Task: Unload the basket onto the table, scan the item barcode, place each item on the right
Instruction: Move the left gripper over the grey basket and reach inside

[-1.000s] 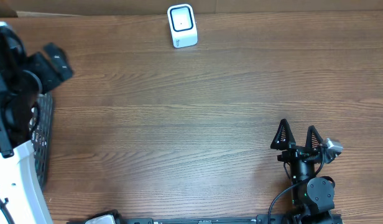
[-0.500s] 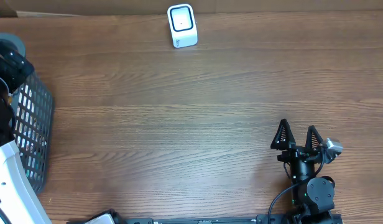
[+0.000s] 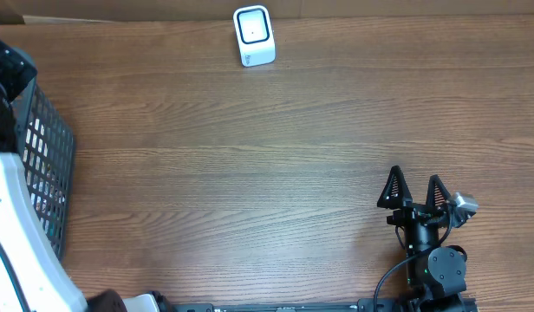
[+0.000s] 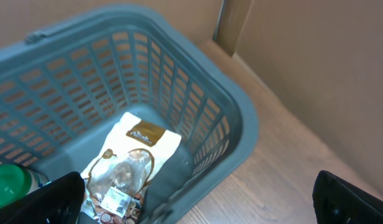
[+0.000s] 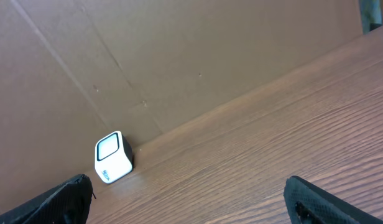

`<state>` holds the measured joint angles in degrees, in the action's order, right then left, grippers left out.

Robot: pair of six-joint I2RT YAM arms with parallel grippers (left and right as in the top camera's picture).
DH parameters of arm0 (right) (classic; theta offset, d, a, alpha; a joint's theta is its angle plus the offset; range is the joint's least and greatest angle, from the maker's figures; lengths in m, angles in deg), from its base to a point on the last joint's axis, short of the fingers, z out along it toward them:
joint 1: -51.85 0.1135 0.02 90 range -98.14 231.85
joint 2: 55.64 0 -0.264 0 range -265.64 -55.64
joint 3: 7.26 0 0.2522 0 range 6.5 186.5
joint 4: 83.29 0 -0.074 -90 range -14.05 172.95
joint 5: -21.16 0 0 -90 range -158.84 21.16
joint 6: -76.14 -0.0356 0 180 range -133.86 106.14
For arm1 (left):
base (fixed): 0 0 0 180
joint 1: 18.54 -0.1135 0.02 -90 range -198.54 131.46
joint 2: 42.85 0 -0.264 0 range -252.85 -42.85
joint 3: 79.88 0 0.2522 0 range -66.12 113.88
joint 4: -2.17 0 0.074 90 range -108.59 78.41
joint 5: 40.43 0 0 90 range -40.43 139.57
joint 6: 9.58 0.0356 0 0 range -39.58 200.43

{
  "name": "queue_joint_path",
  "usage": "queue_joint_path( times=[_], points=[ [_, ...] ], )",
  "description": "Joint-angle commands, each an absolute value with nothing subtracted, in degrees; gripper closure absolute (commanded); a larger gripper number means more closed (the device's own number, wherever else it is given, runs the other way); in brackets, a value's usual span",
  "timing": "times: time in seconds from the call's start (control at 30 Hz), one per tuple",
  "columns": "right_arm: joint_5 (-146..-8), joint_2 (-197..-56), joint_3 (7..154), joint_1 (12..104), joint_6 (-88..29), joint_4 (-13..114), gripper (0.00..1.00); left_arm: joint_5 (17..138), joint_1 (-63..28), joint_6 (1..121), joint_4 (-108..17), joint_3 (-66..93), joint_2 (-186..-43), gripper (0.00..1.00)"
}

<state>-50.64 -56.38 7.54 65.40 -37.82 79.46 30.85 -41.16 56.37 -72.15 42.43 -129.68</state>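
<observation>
One wood-grain table [image 3: 250, 173], cardboard wall [image 5: 179, 50] behind, grey basket [image 4: 179, 87], white scanner [image 3: 253, 35]

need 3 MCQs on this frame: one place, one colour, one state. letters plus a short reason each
1. Where does the scanner stand on the table?
A) mid-table
B) at the far edge, by the cardboard wall
C) at the near edge

2. What colour is the bottle cap in the basket?
A) red
B) yellow
C) green

3. How is the right gripper?
A) open and empty
B) shut on a can
C) shut and empty

Key:
1 B: the overhead view shows it at the top edge, against the cardboard.
2 C: the left wrist view shows a green cap at the basket's bottom.
3 A: its fingers stand apart with only bare table between them.
</observation>
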Motion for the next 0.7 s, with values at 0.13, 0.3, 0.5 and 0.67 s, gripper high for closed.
queue_joint_path(
  times=[0.13,0.3,0.5,0.67],
  points=[
    [-50.88,-55.81,6.95,65.33,-37.58,79.79,0.00,26.11,-41.00,56.13,-72.30,46.02,-140.50,0.00],
    [-50.88,-55.81,6.95,65.33,-37.58,79.79,0.00,19.14,-41.02,52.52,-71.89,46.61,-145.07,0.00],
    [-50.88,-55.81,6.95,65.33,-37.58,79.79,0.00,19.12,-40.98,51.85,-66.90,46.96,-145.86,0.00],
    [-50.88,-55.81,6.95,65.33,-37.58,79.79,0.00,18.90,-40.63,49.11,-68.11,48.14,-145.86,0.08]
  ],
)
